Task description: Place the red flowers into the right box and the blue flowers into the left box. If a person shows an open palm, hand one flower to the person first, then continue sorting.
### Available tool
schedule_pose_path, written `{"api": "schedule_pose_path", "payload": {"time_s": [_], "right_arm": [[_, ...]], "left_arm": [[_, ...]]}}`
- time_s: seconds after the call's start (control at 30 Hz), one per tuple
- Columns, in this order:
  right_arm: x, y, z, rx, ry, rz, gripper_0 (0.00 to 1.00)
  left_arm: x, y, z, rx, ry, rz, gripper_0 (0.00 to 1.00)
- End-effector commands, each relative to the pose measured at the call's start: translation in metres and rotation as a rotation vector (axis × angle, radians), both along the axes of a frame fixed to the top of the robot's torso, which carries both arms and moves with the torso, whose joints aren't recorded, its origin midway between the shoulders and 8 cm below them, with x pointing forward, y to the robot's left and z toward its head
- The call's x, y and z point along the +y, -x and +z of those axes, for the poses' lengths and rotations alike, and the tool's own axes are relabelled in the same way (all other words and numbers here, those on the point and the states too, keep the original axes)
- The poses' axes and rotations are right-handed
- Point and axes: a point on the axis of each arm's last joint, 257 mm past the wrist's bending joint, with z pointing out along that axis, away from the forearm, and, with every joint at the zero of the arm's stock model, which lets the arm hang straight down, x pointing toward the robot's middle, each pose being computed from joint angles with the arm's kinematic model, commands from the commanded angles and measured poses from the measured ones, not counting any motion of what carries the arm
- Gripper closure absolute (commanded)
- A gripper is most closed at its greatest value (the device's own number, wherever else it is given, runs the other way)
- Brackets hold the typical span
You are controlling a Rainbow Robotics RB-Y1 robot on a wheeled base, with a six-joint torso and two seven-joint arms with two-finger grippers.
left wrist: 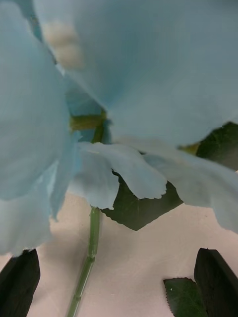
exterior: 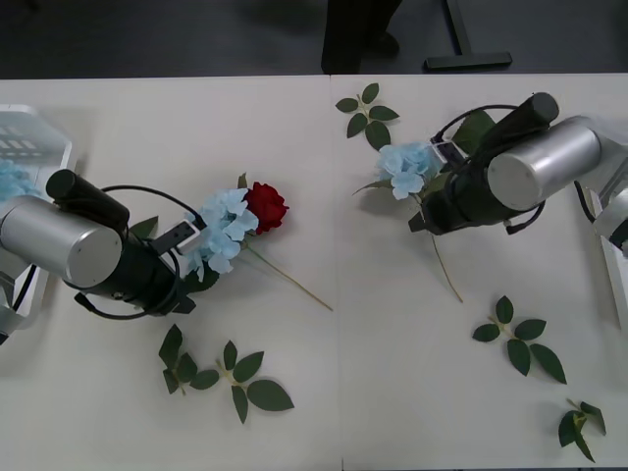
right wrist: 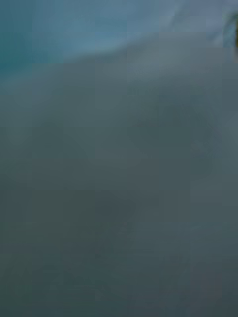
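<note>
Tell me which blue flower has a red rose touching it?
The blue flower by the left tool; the red rose presses against it. The other blue flower has none.

No text, label, brand, number or sign can be read anywhere in these views: not on the table (exterior: 314,412), the flowers, the arms or the boxes.
</note>
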Motion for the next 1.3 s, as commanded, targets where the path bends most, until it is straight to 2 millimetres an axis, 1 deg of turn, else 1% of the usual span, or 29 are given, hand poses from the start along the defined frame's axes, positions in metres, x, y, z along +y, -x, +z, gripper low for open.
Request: {"api": "schedule_pose_path", "payload": {"time_s": [0.03,0.2,0.27,0.3,0.4,0.43,0.47,0.5,0.57,0.6,0.63,0.7,0.77,0.87,0.93,1.0,1.03,1.07,1.13,1.17,1.2,1.23,1.3], "right_arm": [[0.022,0.003,-0.009,-0.023,-0.014,0.015,0.08],[0.019,-0.001,-0.015,-0.038,0.010,0.007,0.08],[0.020,-0.003,-0.015,-0.047,0.014,0.009,0.20],[0.020,-0.004,-0.017,-0.049,0.018,0.007,0.31],[0.023,-0.008,-0.020,-0.055,0.008,0.000,0.50],[0.023,-0.009,-0.022,-0.056,0.001,-0.007,0.59],[0.025,-0.009,-0.024,-0.056,-0.003,-0.008,0.64],[0.025,-0.011,-0.025,-0.061,-0.009,-0.013,0.74],[0.025,-0.013,-0.026,-0.064,-0.015,-0.018,0.88],[0.027,-0.014,-0.026,-0.067,-0.018,-0.017,0.98],[0.027,-0.013,-0.026,-0.065,-0.019,-0.018,1.00],[0.028,-0.013,-0.026,-0.062,-0.023,-0.018,1.00],[0.023,-0.013,-0.025,-0.060,-0.023,-0.025,1.00],[0.021,-0.015,-0.017,-0.055,-0.057,-0.039,1.00],[0.017,-0.018,-0.001,-0.055,-0.097,-0.051,1.00],[0.013,-0.018,0.027,-0.055,-0.126,-0.039,1.00],[0.012,-0.017,0.035,-0.055,-0.132,-0.032,1.00],[0.010,-0.015,0.056,-0.053,-0.154,-0.009,1.00],[0.011,-0.013,0.080,-0.057,-0.184,0.024,1.00],[0.012,-0.010,0.099,-0.063,-0.204,0.061,1.00],[0.016,-0.008,0.113,-0.075,-0.219,0.097,1.00],[0.026,-0.003,0.133,-0.091,-0.256,0.154,1.00],[0.043,0.006,0.159,-0.101,-0.348,0.225,1.00]], "left_arm": [[-0.015,-0.016,0.007,-0.054,-0.033,-0.099,0.12],[-0.014,-0.015,0.001,-0.050,-0.042,-0.102,0.15],[-0.013,-0.015,0.000,-0.048,-0.044,-0.102,0.18],[-0.014,-0.015,0.000,-0.048,-0.043,-0.102,0.21],[-0.015,-0.014,-0.001,-0.047,-0.044,-0.103,0.29],[-0.014,-0.015,-0.001,-0.048,-0.046,-0.103,0.31],[-0.014,-0.014,-0.002,-0.046,-0.047,-0.103,0.33],[-0.013,-0.014,-0.002,-0.046,-0.049,-0.102,0.37],[-0.013,-0.014,-0.003,-0.045,-0.050,-0.101,0.43],[-0.012,-0.014,-0.004,-0.042,-0.050,-0.098,0.47],[-0.012,-0.014,-0.004,-0.042,-0.050,-0.098,0.50],[-0.010,-0.014,-0.004,-0.041,-0.053,-0.096,0.52],[-0.010,-0.014,-0.004,-0.042,-0.054,-0.096,0.55],[-0.009,-0.015,-0.004,-0.043,-0.056,-0.095,0.60],[-0.009,-0.015,-0.004,-0.043,-0.057,-0.096,0.65],[-0.009,-0.015,-0.004,-0.043,-0.058,-0.096,0.74],[-0.009,-0.015,-0.004,-0.043,-0.058,-0.096,0.75],[-0.009,-0.015,-0.004,-0.044,-0.060,-0.096,0.79],[-0.008,-0.015,-0.004,-0.045,-0.061,-0.096,0.84],[-0.009,-0.015,-0.004,-0.045,-0.061,-0.096,0.86],[-0.009,-0.015,-0.004,-0.045,-0.061,-0.096,0.87],[-0.009,-0.015,-0.004,-0.046,-0.062,-0.096,0.90],[-0.008,-0.015,-0.005,-0.046,-0.065,-0.095,0.96]]}}
